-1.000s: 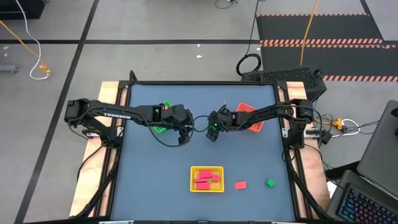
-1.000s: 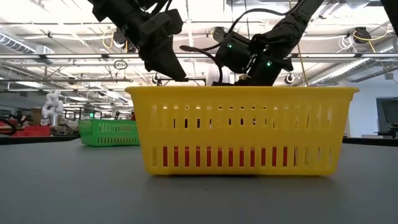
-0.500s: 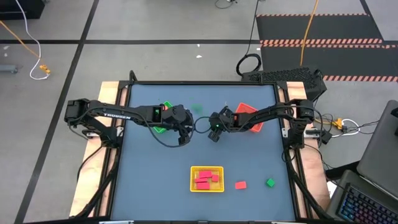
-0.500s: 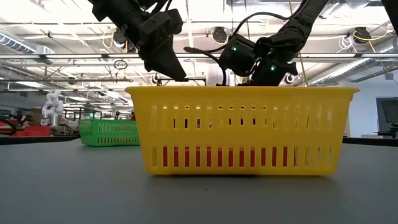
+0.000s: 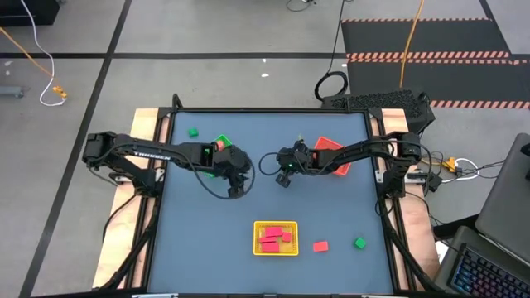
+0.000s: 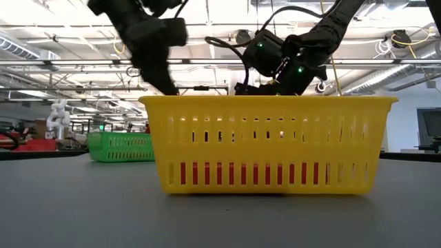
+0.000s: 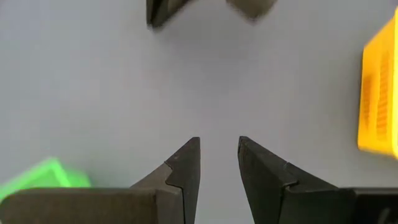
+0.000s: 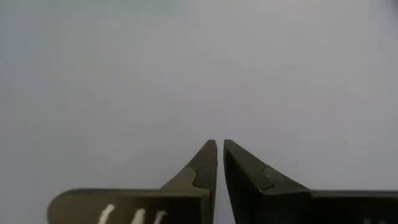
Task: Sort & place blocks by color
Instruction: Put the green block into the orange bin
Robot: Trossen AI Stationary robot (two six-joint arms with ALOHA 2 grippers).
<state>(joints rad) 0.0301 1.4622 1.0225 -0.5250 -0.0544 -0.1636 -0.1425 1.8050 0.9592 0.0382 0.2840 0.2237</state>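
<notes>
Several red and pink blocks (image 5: 275, 237) lie in the yellow tray (image 5: 257, 245) at the near middle. On the table to its right rest a pink block (image 5: 320, 246) and a green block (image 5: 359, 242). Another green block (image 5: 193, 132) lies near the far left corner. My left gripper (image 5: 236, 189) hangs open over bare table beside the green tray (image 5: 220, 142), with nothing between its fingers (image 7: 186, 163). My right gripper (image 5: 283, 179) is shut and empty, left of the red tray (image 5: 331, 157).
In the low view the yellow tray (image 6: 269, 145) fills the foreground, with the green tray (image 6: 120, 147) behind it on the left. The two grippers hang close together at mid-table. Bare table lies at the near left and between the arms and the yellow tray.
A green block now lies near the far left corner, where none showed before. Half a second ago a green blur showed farther right, between the two arms. My left gripper has shifted a little toward the table's left edge.
</notes>
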